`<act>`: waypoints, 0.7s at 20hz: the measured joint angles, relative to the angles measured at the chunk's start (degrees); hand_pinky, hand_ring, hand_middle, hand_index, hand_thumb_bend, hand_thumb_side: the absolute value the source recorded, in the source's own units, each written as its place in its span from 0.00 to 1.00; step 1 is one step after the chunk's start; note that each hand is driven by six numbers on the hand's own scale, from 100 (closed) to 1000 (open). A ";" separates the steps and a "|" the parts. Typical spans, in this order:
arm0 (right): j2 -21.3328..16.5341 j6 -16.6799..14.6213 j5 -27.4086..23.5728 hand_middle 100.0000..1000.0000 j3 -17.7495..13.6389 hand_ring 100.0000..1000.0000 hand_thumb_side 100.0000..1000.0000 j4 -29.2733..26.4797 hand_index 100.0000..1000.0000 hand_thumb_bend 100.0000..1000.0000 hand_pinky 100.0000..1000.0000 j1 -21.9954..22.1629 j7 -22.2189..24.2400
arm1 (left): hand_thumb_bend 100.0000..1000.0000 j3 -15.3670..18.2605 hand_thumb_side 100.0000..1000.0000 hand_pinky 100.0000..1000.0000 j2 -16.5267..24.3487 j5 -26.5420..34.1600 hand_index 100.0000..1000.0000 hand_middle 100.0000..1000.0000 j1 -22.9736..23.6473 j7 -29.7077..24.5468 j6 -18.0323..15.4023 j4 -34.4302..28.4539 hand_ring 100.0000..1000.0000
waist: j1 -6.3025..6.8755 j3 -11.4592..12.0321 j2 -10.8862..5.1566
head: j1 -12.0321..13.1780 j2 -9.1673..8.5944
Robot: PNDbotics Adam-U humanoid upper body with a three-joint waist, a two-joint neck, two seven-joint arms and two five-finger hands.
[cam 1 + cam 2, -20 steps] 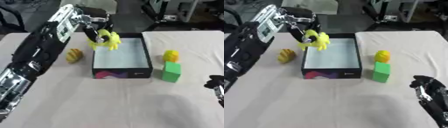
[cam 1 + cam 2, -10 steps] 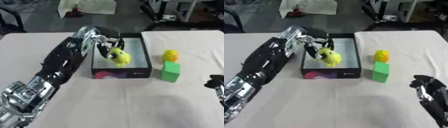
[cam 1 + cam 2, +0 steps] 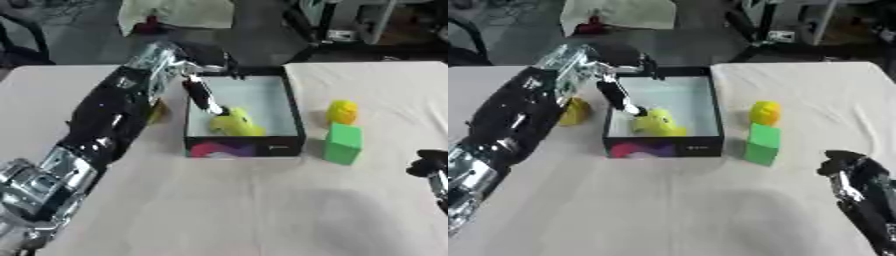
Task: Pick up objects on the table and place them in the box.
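A black box with a pale floor and a colourful front stands mid-table. A yellow-green toy lies on its floor near the front wall. My left arm comes in from the left, and my left hand reaches down into the box with its thumb, whose tip meets the toy's upper left. It is open. To the right of the box a small yellow object sits behind a green cube. Another yellow object lies left of the box, partly hidden by my arm. My right hand rests at the lower right, fingers relaxed.
The table wears a pale cloth with a fold running down its right side. Beyond the far edge stand dark chairs and equipment. Bare cloth stretches across the front of the table between the box and my right hand.
My left hand carried the yellow-green toy from above the box's left wall down into the box. The toy now lies on the floor and the fingers have straightened. The right hand stayed put.
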 measured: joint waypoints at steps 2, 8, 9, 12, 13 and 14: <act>0.00 -0.03 0.03 0.50 -0.01 0.56 0.49 0.01 0.67 0.00 0.68 0.06 -0.07 | 0.22 0.51 0.24 0.77 3.78 2.21 0.88 0.72 -0.11 -2.64 0.94 -1.82 0.70 | 0.01 0.11 0.00 | -0.20 0.00; -0.01 0.03 0.07 0.50 -0.26 0.56 0.49 0.16 0.67 0.00 0.68 0.40 -0.21 | 0.22 3.08 0.22 0.76 8.74 0.83 0.88 0.72 2.23 -9.54 6.06 2.05 0.69 | 0.02 0.10 0.00 | -0.62 0.00; -0.01 0.03 0.07 0.50 -0.29 0.56 0.49 0.19 0.67 0.00 0.68 0.40 -0.21 | 0.22 3.61 0.22 0.76 8.58 -0.77 0.88 0.72 2.56 -10.27 6.79 3.99 0.69 | 0.02 0.03 0.00 | -0.66 0.00; -0.01 0.02 0.07 0.50 -0.31 0.56 0.49 0.29 0.67 0.00 0.68 0.40 -0.21 | 0.20 5.96 0.23 0.75 6.83 -5.89 0.88 0.71 3.25 -10.80 8.39 9.83 0.68 | 0.00 0.03 0.00 | -0.69 0.00; -0.01 0.03 0.07 0.50 -0.31 0.56 0.49 0.29 0.67 0.00 0.68 0.40 -0.21 | 0.20 6.87 0.23 0.75 5.97 -7.57 0.88 0.71 3.48 -10.43 9.04 11.69 0.68 | 0.00 0.03 0.00 | -0.67 0.00; -0.01 0.03 0.07 0.50 -0.31 0.56 0.49 0.30 0.67 0.00 0.68 0.40 -0.21 | 0.20 7.76 0.23 0.74 5.12 -9.19 0.87 0.71 3.65 -9.91 9.74 13.43 0.67 | 0.00 0.03 0.00 | -0.67 0.00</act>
